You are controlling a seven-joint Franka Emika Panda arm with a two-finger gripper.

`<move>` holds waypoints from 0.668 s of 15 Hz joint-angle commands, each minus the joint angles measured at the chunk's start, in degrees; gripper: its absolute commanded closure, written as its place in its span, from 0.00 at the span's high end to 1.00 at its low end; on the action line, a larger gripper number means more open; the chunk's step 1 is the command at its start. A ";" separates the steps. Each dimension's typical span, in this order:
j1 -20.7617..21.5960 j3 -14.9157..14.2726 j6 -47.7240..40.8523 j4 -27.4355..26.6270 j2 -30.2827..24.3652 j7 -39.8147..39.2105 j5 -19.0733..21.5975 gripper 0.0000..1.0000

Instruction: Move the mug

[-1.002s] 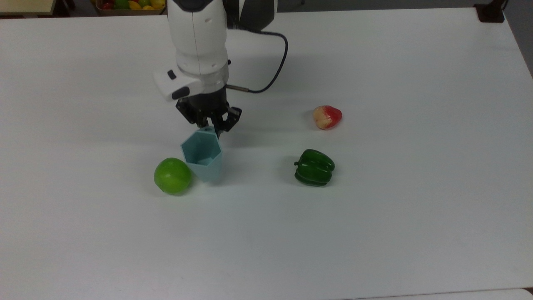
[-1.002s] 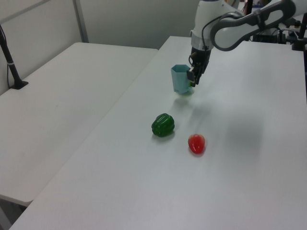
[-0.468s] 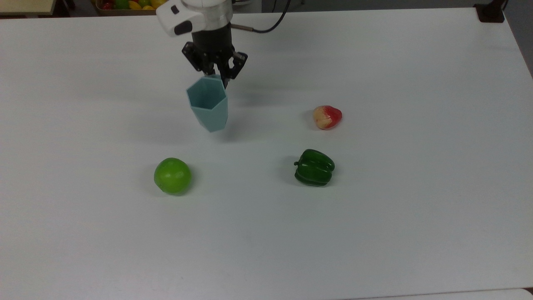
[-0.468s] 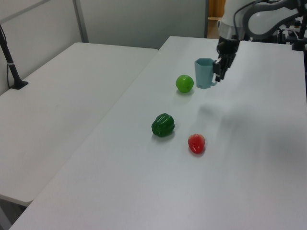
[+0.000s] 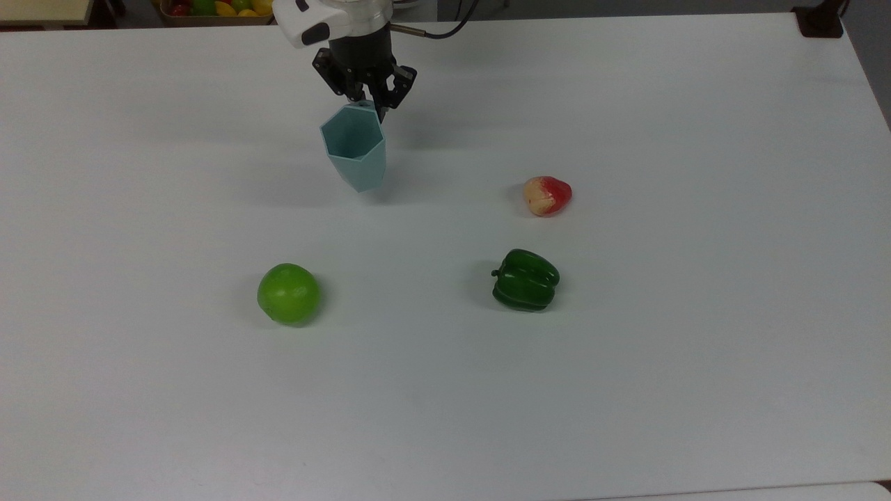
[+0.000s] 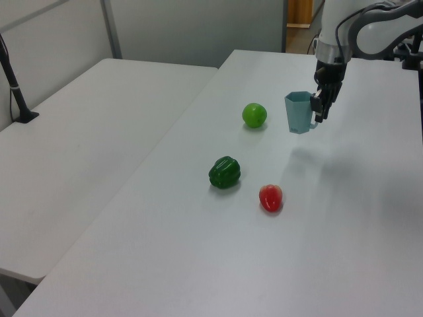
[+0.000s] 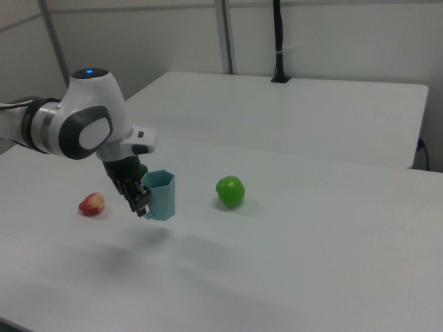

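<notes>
- Top view: the claw (image 5: 367, 96) is clamping the tab handle of the pale blue-teal faceted plastic mug (image 5: 355, 147) and carrying it clear of the white bench (image 5: 696, 348). A second ago the mug was hanging right beside the round green apple (image 5: 288, 293); now it is hanging well apart from it, much nearer the bench's far edge, and is drifting slightly towards the top view's right. The dark green bell pepper (image 5: 525, 280) and the red-and-cream fruit (image 5: 547, 195) are lying where they were.
- Left view: the mug (image 6: 300, 112) is floating upright with its shadow falling on the bench below, so it is lifted rather than sliding. The apple (image 6: 254, 115), hidden behind the mug a second ago, is now showing fully, just to the left view's left of it.
- Right view: the claw (image 7: 140, 200) is gripping the mug (image 7: 160, 194) at its side, with the rim level and the apple (image 7: 230, 191) apart.
- Judging by this, the move is well under way; setting the mug down and letting go is what remains.
</notes>
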 commanded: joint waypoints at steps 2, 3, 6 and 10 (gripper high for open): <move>1.17 0.96 -0.24 -1.02 1.42 -0.01 1.09 0.23; 1.17 0.96 -0.24 -0.85 1.87 -0.01 1.01 0.23; 1.78 1.14 0.02 -0.67 3.97 0.08 1.01 0.23; 1.87 1.49 -0.06 -0.76 4.68 -0.18 0.92 0.23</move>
